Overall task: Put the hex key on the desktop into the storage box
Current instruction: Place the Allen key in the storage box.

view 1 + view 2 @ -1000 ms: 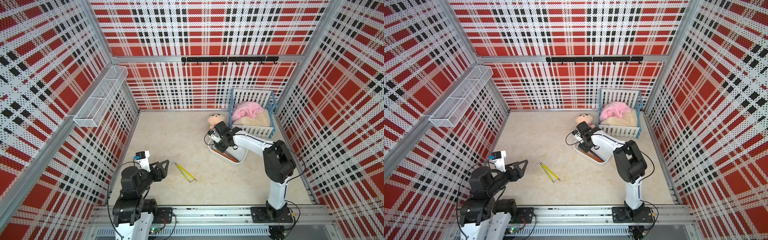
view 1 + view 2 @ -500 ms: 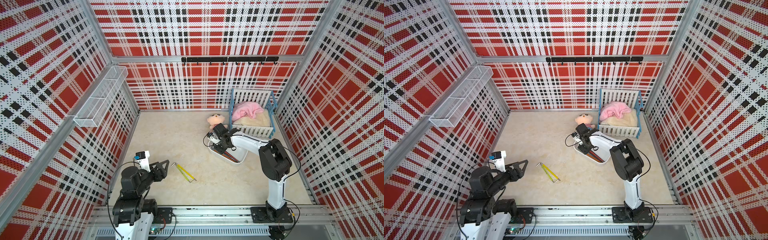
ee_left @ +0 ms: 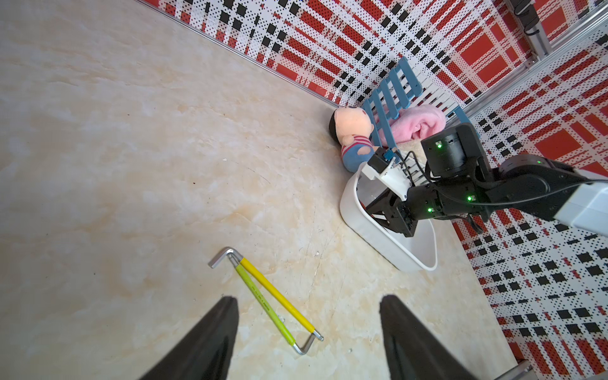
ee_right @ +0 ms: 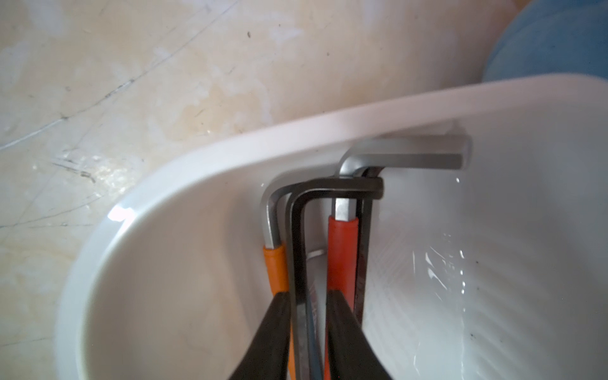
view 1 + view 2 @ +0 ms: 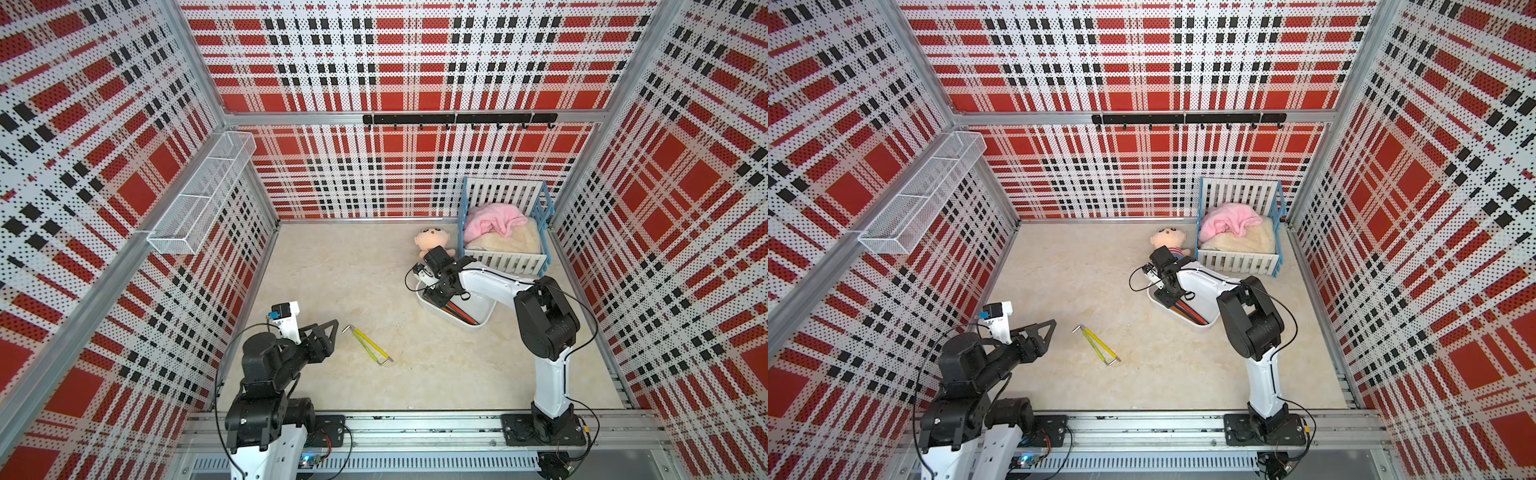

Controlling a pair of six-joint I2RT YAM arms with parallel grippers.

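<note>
In both top views the left gripper [image 5: 329, 330] sits at the lower left, where the angle hides its spread. The left wrist view shows its fingers [image 3: 214, 329] wide apart and holding nothing. Just right of it, a yellow hex key [image 3: 278, 296] and a green hex key [image 3: 263, 303] lie on the desktop [image 5: 332, 266], touching at one end. The top views show them only as a thin yellow V.

Right of centre, the right gripper [image 5: 436, 300] dips into the upper-left end of the storage box [image 5: 478, 326]. From above, only red, orange and black streaks show inside. The right wrist view makes out an orange-sleeved key [image 4: 274, 263], a red-sleeved key [image 4: 340, 250] and a black key [image 4: 296, 246]. The fingers [image 4: 273, 329] are slightly parted and straddle the black key, with a sliver of gap beside it. The left wrist view catches the box's outer wall and part of its inside.
</note>
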